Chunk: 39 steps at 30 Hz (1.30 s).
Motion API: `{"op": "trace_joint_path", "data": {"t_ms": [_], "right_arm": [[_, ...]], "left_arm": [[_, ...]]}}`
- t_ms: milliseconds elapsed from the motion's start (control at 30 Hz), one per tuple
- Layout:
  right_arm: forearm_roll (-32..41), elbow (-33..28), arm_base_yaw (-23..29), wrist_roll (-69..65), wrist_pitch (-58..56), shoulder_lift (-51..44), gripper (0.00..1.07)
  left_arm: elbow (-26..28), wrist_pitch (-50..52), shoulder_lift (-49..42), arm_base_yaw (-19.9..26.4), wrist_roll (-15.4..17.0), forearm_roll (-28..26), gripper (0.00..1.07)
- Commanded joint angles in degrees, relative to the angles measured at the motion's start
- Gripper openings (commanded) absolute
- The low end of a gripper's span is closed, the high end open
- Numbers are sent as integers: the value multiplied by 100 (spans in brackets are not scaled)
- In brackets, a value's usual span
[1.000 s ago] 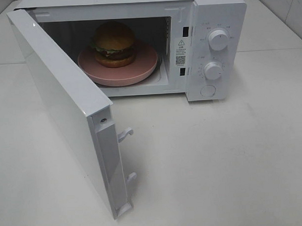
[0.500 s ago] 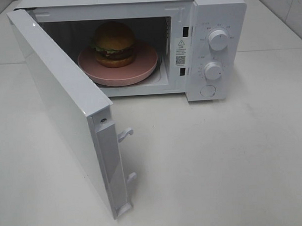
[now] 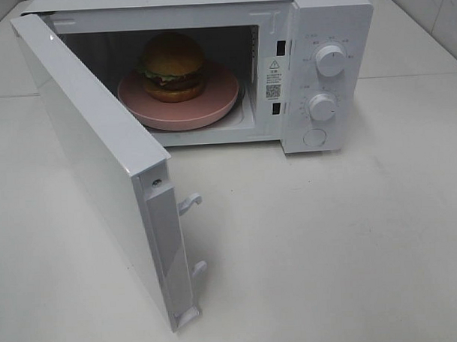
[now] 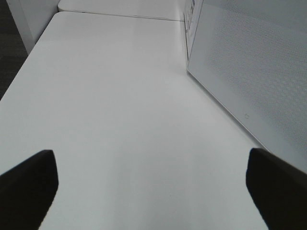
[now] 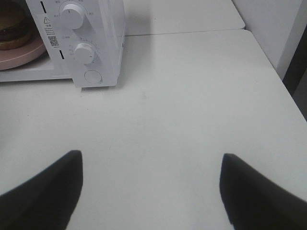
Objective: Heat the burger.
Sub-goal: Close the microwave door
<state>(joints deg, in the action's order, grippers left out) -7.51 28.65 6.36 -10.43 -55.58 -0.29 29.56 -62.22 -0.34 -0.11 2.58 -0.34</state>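
Observation:
The burger [image 3: 172, 65] sits on a pink round plate [image 3: 211, 104] inside the white microwave [image 3: 336, 32]. The microwave door [image 3: 100, 160] stands wide open, swung out toward the front left. Neither arm shows in the exterior high view. My left gripper [image 4: 151, 187] is open and empty over bare table, with the outer face of the door [image 4: 254, 72] beside it. My right gripper [image 5: 151, 187] is open and empty, some way in front of the control panel; the burger's edge [image 5: 12, 28] and the plate [image 5: 19, 55] show in the right wrist view.
The control panel has two round knobs [image 3: 330, 60] [image 3: 322, 107] and a round button [image 3: 314, 138] below them. Two latch hooks [image 3: 189, 204] stick out from the door's edge. The white table [image 3: 329, 242] spreads in front; its right edge [image 5: 273, 67] shows in the right wrist view.

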Motion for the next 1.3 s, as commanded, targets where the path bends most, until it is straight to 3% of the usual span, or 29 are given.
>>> {"op": "trace_joint_path", "data": {"t_ms": [33, 433, 600, 667, 700, 733, 767, 800, 833, 867, 933, 967, 1000, 1133, 1300], "right_arm": [[-17, -34, -34, -17, 34, -143, 76], [-17, -34, -34, -17, 34, -143, 76], [-17, -34, -34, -17, 34, -143, 76], [-17, -34, -34, -17, 34, -143, 76], [-17, -34, -34, -17, 34, -143, 76], [-17, -34, -34, -17, 34, -143, 76], [-17, -34, -34, -17, 34, -143, 76], [-17, -34, -34, -17, 34, -143, 76], [-17, -34, -34, -17, 34, -143, 76], [-17, -34, -34, -17, 34, -143, 76], [-17, -34, -34, -17, 34, -143, 76], [-17, -34, -34, -17, 34, -143, 76], [-17, -34, -34, -17, 34, -143, 76], [-17, -34, -34, -17, 34, -143, 76], [-17, -34, -34, -17, 34, -143, 76]], "left_arm": [[6, 97, -29, -40, -6, -11, 100], [143, 355, -29, -40, 23, -115, 99], [178, 1037, -17, -40, 34, -115, 91], [178, 1266, 115, -40, 34, -103, 77], [178, 1266, 115, -40, 34, -103, 77], [155, 1392, 241, -40, 34, -115, 62], [138, 1473, 315, -40, 34, -126, 54], [138, 1473, 315, -40, 34, -126, 54], [109, 1627, 493, -40, 34, -166, 40], [109, 1627, 493, -40, 34, -166, 40], [103, 1914, 796, -40, 34, -246, 18], [103, 1914, 796, -40, 34, -246, 18], [92, 2137, 1014, -40, 34, -304, 4], [-40, 2624, 1352, -40, 17, -361, 0], [-659, 4435, 1982, -40, 17, -401, 0]]}}
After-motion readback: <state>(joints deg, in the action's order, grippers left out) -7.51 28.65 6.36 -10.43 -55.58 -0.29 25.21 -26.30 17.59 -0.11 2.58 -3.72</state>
